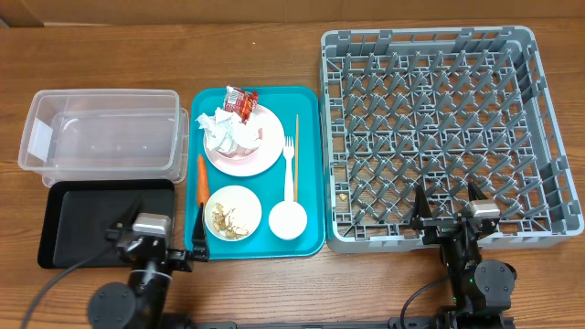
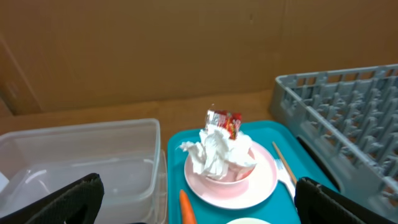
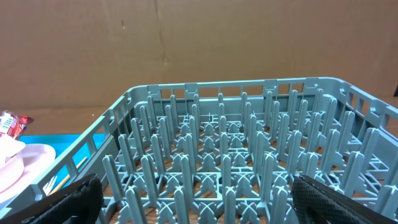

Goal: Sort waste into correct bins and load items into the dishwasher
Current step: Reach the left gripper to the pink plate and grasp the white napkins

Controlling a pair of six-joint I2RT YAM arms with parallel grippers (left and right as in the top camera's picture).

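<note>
Evidently sorting has not begun: the napkins (image 1: 222, 128), red wrapper (image 1: 241, 100) and carrot (image 1: 201, 178) lie on the teal tray (image 1: 309, 187). The left gripper (image 1: 155, 242), by its front-left corner, and the right gripper (image 1: 448, 217), off to its right, hang spread and empty. The next move, I judge, is lowering the left gripper onto a napkin.

1. A brown, wood-grained table (image 1: 274, 18) runs under the whole scene, with a plain brown cardboard wall (image 2: 186, 50) on the far side.
2. At left sits a clear tub (image 1: 101, 92) with a white label (image 1: 38, 142), and nearer, a matte black tray (image 1: 82, 215).
3. A solid teal tray (image 1: 309, 137) fills the middle.
4. On it, a pale pink plate (image 1: 267, 157) carries white napkins (image 1: 222, 130) and a red wrapper (image 1: 241, 100) with white markings.
5. Nearby are an orange carrot (image 1: 202, 176), a white bowl (image 1: 239, 194) of pale beige scraps (image 1: 227, 219), a white cup (image 1: 287, 219), a white fork (image 1: 289, 164) and a light tan wooden stick (image 1: 297, 137).
6. At right, the dish rack (image 1: 548, 119) is uniform grey, its pegs forming a regular grid over brown wood.
</note>
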